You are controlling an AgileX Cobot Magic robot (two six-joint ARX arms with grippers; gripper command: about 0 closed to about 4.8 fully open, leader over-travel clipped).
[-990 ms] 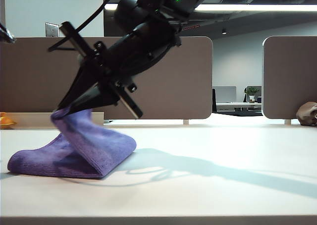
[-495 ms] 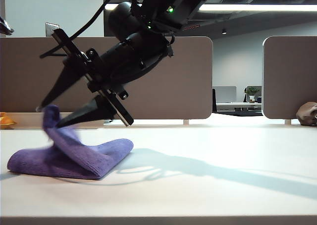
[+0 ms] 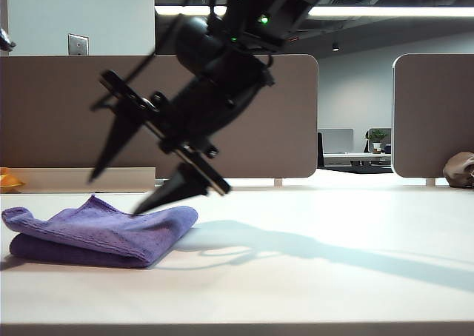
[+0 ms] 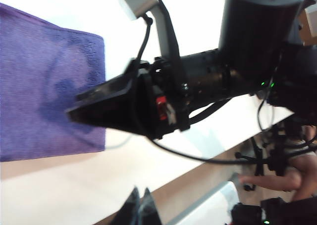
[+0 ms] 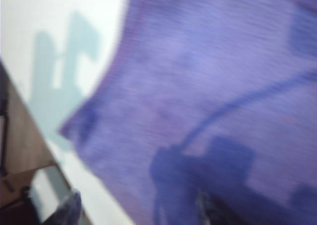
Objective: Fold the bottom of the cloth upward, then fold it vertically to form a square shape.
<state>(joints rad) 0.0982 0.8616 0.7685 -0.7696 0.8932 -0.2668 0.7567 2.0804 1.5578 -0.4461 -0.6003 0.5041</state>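
Tabletop [image 3: 311, 277], pale and matte, spanning the exterior view from edge to edge and carrying a long soft shadow of the arm toward its right side. The cloth [image 3: 100, 236] lies folded in two layers near the left edge of the tabletop, its upper layer rumpled, with its left edge lifted off the lower, the fold facing the middle of the table. The right gripper [image 3: 129, 177] hangs just above the cloth, its two dark fingers spread wide; the lower fingertip [image 3: 148, 206] sits at or just over the upper layer, and contact cannot be told. Nothing is held between them. In the right wrist view the cloth [image 5: 208, 101] fills most of the blurred frame, marked with the arm's shadow. The left wrist view shows the cloth [image 4: 47, 86] flat on the white surface with the right arm over it; the left gripper [image 4: 141, 207] appears only as dark tips pressed together, away from the cloth. Behind the table stand brown partition panels [image 3: 52, 114], a wall socket plate [image 3: 77, 44], ceiling strip lights [image 3: 385, 12], and a distant desk with a potted plant [image 3: 376, 138].
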